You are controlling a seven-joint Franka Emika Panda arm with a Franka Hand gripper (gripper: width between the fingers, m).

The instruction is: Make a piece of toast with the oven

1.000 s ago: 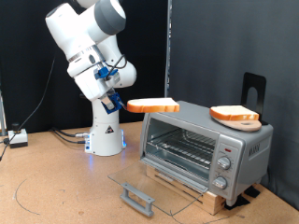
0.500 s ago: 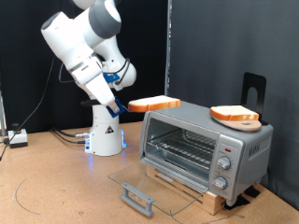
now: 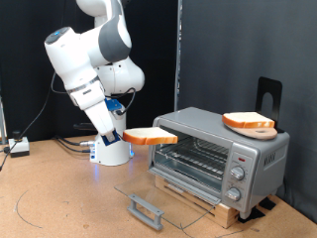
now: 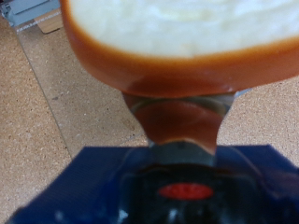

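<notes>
White arm bends over from its base at the exterior view's left, forearm angled down toward the right. Gripper (image 3: 108, 133) sits low at the end of the wrist, fingers clamped on a spatula carrying the toast (image 3: 151, 137), which is held flat and level, sticking out rightward.

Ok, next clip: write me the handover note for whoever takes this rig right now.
Gripper: shut on a spatula, holding the toast flat in the air on its blade, at the exterior view's left of the oven, about level with its opening.
Oven: door folded down flat, rack bare.
Second slice lies on the board on top of the oven.
Done: door open, toast picked up.
Left: toast not yet on the rack, door not closed, knobs to be set.
</notes>
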